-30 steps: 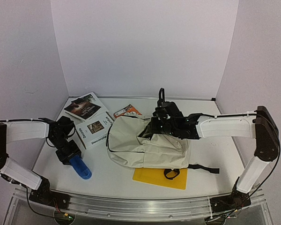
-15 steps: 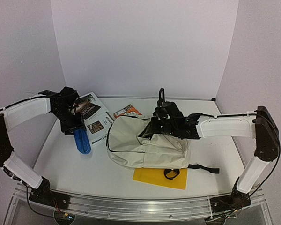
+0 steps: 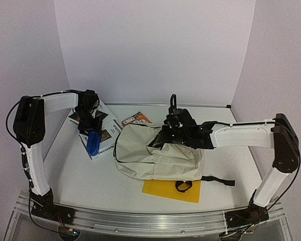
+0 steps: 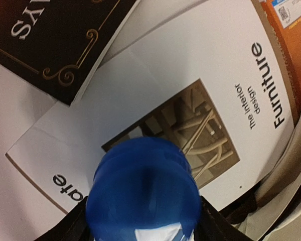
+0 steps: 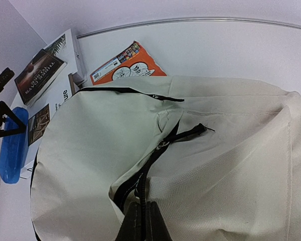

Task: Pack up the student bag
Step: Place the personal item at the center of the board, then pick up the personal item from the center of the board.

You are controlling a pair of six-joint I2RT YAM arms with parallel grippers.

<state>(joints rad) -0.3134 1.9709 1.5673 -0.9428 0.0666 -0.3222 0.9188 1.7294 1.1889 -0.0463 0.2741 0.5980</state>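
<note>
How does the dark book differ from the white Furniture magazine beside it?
The dark book has a black cover with gold ornament; the white magazine shows black words and a photo. The dark book looks thicker, the white magazine thin. The blue bottle hangs over the white magazine, not the dark book. Both lie flat, left of the bag.

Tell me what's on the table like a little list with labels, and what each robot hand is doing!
bag: cream bag lying in the middle of the table, zipper open
left fingers: left fingers closed on a blue container, held over the white magazine
right fingers: right fingers pinched shut on the bag's edge by the open zipper
under the bag: yellow folder, near edge sticking out
behind the bag: orange booklet
far left: dark book next to the magazine
</note>
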